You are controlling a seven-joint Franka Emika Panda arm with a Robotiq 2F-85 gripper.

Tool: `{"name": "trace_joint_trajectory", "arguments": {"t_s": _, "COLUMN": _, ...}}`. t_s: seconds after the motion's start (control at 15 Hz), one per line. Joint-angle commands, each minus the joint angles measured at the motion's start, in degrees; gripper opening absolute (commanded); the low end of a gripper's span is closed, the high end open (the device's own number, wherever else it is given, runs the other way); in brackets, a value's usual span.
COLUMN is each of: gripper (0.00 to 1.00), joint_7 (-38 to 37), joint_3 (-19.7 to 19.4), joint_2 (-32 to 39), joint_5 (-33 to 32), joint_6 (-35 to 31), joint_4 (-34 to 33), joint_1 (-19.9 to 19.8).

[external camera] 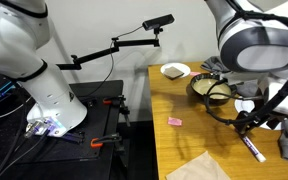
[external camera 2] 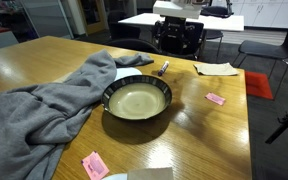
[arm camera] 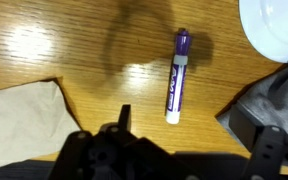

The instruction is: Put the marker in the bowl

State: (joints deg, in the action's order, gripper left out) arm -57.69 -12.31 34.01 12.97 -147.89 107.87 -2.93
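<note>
Gaping empty over the marker (arm camera: 176, 75), the claw (arm camera: 184, 122) has grey cloth (arm camera: 280, 92) (and plate (arm camera: 279, 28)) just beside.

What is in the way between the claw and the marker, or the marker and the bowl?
Nothing visible. The marker lies on the bare table ahead of the open gripper, and bare wood separates it from the bowl.

White arm (external camera: 234, 20), grey joints, black hand (arm camera: 182, 122).

White marker (arm camera: 175, 78) with purple cap, dark bowl (external camera 2: 137, 100) with cream inside.
</note>
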Motion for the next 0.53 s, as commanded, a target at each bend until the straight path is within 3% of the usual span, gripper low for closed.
{"name": "trace_joint_trajectory", "arguments": {"t_s": 0.0, "gripper": 1.00, "joint_7": -6.94, "joint_3": -2.49, "joint_2": 4.10, "joint_5": -2.26, "joint_6": 0.66, "joint_4": -3.97, "joint_1": 2.51}}
{"name": "trace_joint_trajectory", "arguments": {"t_s": 0.47, "gripper": 1.00, "joint_7": -11.87, "joint_3": -2.92, "joint_2": 8.49, "joint_5": -4.44, "joint_6": 4.08, "joint_4": -8.87, "joint_1": 2.82}}
